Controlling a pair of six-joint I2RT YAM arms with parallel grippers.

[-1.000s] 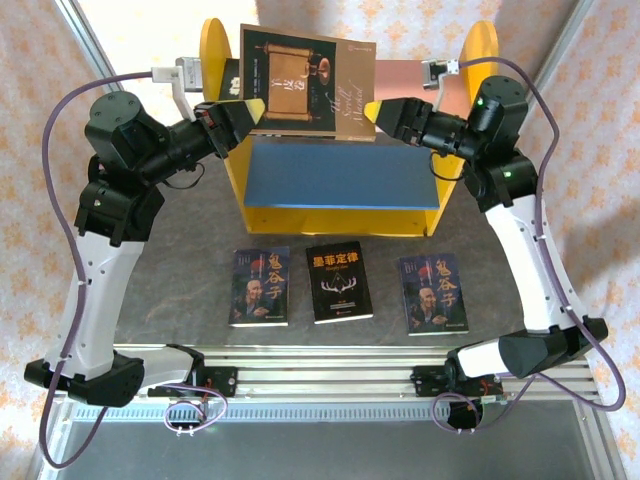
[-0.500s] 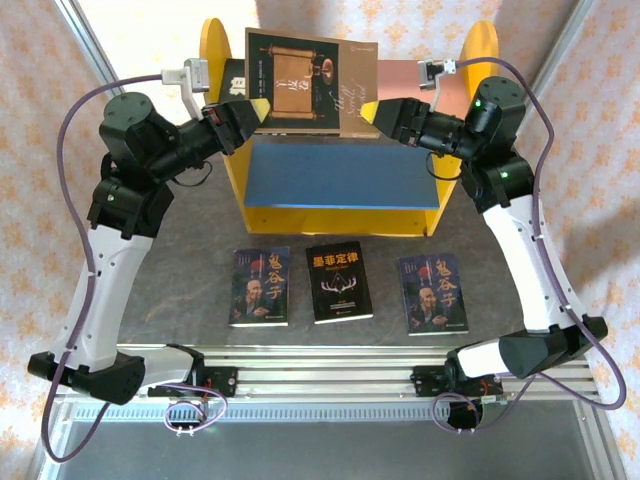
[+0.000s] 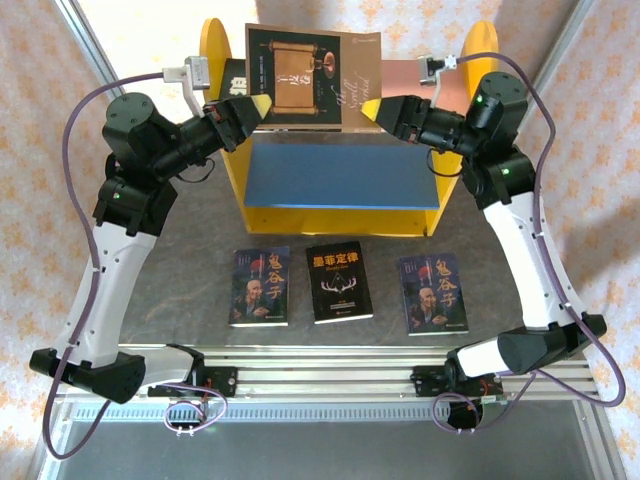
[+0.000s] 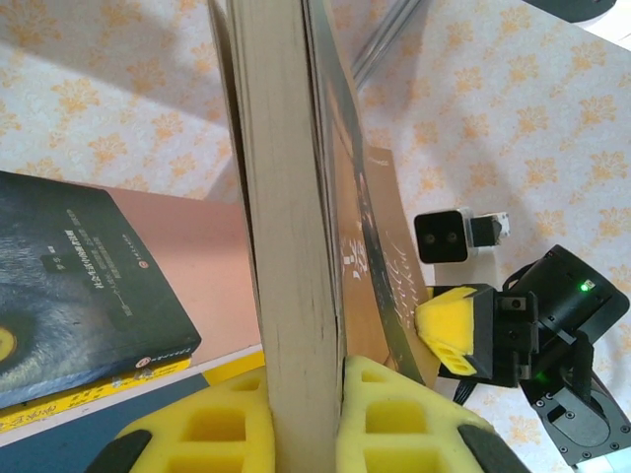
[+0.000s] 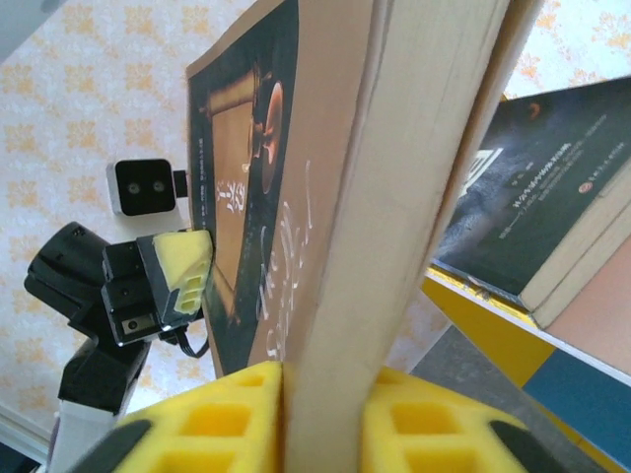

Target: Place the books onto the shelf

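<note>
Top external: pinching the book [image 3: 315, 75] at opposite ends with left end effector [image 3: 256, 108] and right end effector [image 3: 380, 112], holding it upright, crosswise above the shelf [image 3: 213, 48].

Grey mottled tabletop [image 3: 190, 230] spreads across the middle, and along its near edge run silver aluminium rails [image 3: 330, 372], with a white slotted cable strip [image 3: 330, 412] just in front and a darker grey surface [image 3: 330, 450] nearest of all. Left and right, a cream wall covering [image 3: 35, 70] dotted with orange floral motifs closes things in, with a slanted aluminium frame post [image 3: 88, 40] on each side. At the far centre, bright washed-out light [image 3: 150, 25] pours in, and the left wrist view catches that flowered pattern [image 4: 108, 79] behind too.
</note>
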